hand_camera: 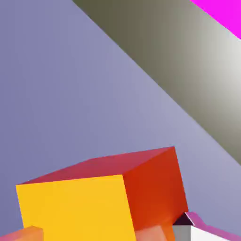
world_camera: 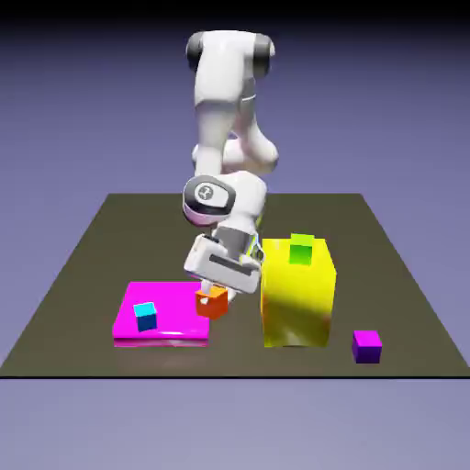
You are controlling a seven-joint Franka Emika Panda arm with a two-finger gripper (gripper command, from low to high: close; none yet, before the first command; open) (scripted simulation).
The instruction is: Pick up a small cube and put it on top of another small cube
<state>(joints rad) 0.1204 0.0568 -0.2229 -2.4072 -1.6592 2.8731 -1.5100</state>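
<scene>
- The orange cube (world_camera: 212,302) is held in the end effector (world_camera: 209,296), whose jaws are closed narrowly on it; in the exterior view the cube is seen just under the white hand, tilted rather than square to the tabletop (world_camera: 83,266).
- In that view the orange cube is seen at the right edge of the flat magenta slab (world_camera: 174,307), between the slab and the large yellow block (world_camera: 298,303); whether it is clear of the slab's surface cannot be told for certain.
- In the hand view the orange cube (hand_camera: 94,202) is shown large at the bottom of the picture, with a yellow-orange face toward the camera and a darker red-orange face beside it and on top.
- One pale fingertip (hand_camera: 202,230) is seen at the lower right of the hand view, against the cube; the other is mostly hidden by the cube.
- The green cube (world_camera: 301,249) is seen resting on top of the yellow block, near its back edge, apart from the orange cube.
- A cyan-blue cube (world_camera: 145,317) is seen sitting on the magenta slab, toward its left part.
- A purple cube (world_camera: 366,346) is seen on the tabletop, to the exterior view's right of the yellow block and apart from it.
- Behind the held cube, the hand view is filled by the blue-violet backdrop, a band of tabletop (hand_camera: 188,80) and a corner of the magenta slab (hand_camera: 223,14).
</scene>
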